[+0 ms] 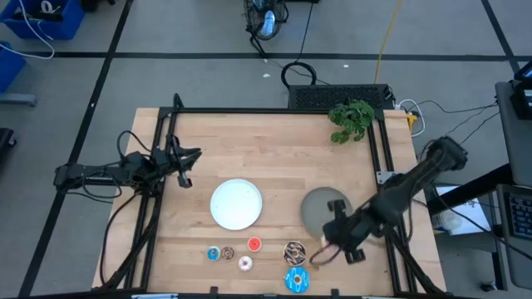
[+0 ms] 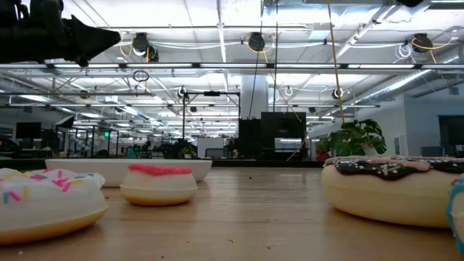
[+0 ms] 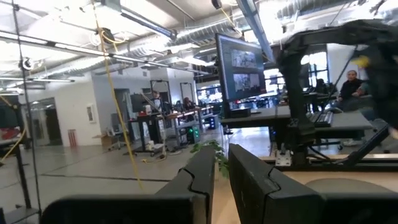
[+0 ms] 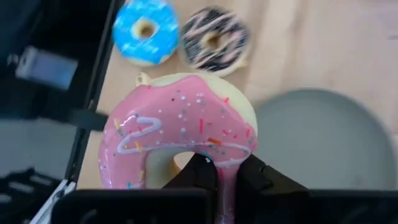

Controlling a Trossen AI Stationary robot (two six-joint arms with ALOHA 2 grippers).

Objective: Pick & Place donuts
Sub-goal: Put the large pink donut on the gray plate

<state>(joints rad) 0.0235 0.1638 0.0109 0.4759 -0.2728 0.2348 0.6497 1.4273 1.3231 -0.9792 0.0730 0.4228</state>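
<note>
The right gripper (image 4: 217,171) was squeezed tight on the rim of the pink donut (image 4: 180,134), lifted near the table's front right corner, probably to carry it to the grey plate (image 1: 322,209) just beside. Farther back, by the left edge, the left gripper (image 1: 184,166) waited, slightly open and empty.

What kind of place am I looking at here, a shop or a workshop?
Most likely a robotics lab in an open-plan office: two robot arms work at a wooden table with toy donuts, under bare ceiling ducts, with desks and a monitor beyond.
</note>
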